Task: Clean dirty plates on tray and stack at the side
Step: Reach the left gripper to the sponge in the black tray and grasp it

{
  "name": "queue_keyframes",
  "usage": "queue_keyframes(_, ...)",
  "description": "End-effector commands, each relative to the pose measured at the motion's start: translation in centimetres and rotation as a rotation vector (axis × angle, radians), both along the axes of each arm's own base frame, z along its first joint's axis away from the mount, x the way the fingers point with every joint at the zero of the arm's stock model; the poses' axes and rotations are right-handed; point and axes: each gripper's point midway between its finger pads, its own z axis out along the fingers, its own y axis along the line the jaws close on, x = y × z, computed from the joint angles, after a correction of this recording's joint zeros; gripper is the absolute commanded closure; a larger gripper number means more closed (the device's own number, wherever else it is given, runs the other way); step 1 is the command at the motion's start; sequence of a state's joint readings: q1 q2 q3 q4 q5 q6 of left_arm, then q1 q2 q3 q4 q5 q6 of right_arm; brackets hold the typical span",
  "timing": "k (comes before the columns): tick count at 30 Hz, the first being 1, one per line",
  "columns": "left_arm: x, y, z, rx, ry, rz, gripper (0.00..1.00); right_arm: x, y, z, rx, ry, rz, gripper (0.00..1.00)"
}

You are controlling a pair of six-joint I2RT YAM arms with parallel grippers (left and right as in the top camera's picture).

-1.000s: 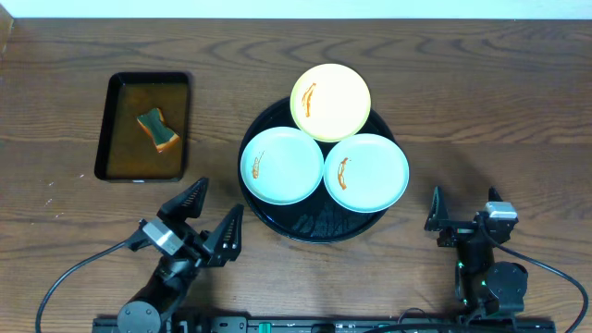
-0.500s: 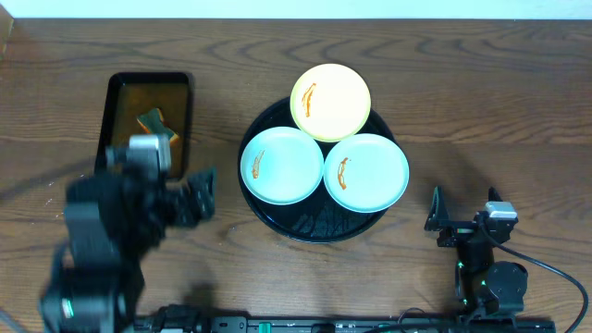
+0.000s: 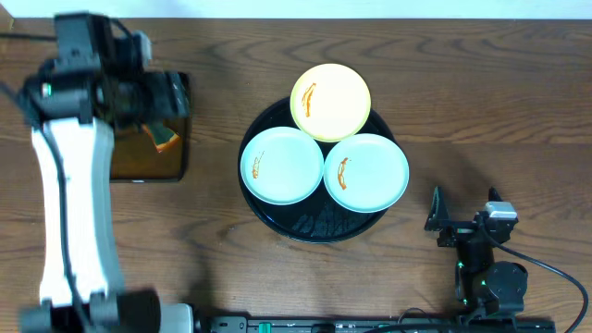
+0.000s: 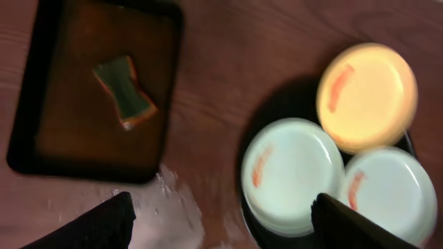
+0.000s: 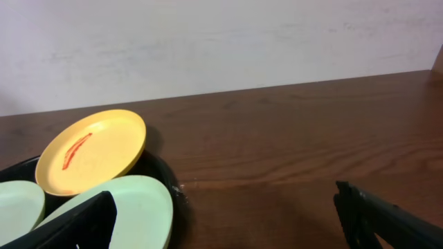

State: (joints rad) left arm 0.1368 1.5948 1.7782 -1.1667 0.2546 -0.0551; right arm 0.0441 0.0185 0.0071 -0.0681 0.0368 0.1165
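Three plates lie on the round black tray (image 3: 314, 227): a pale yellow plate (image 3: 330, 102) at the back, a mint plate (image 3: 282, 165) at the left and a mint plate (image 3: 366, 172) at the right. Each bears an orange streak. My left gripper (image 3: 159, 94) is raised high over the rectangular pan, open and empty. Its wrist view (image 4: 221, 228) looks down on the yellow plate (image 4: 367, 97) and both mint plates (image 4: 292, 176) (image 4: 387, 194). My right gripper (image 3: 462, 217) rests open and empty at the front right. Its wrist view (image 5: 228, 235) shows the yellow plate (image 5: 90, 152) and a mint plate (image 5: 131, 207).
A rectangular black pan (image 3: 148, 171) with brownish liquid stands at the left, partly hidden by my left arm. A green and orange sponge (image 4: 124, 93) lies in it. Bare wooden table lies to the right of the tray.
My left arm has moved from the front of the table and swung over to the back left, above the pan. The right arm and the plates have not moved.
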Motion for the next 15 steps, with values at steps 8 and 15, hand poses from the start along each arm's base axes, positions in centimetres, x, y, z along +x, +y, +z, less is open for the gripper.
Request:
queue_keyframes(8, 7.9, 8.2, -7.1, -0.044, 0.011, 0.237, 0.18, 0.0, -0.3, -0.1, -0.014, 0.003, -0.014, 0.01)
queue_keyframes(15, 8.7, 9.9, -13.7, -0.076, 0.148, 0.334, 0.18, 0.0, -0.3, -0.1, -0.014, 0.002, -0.014, 0.01)
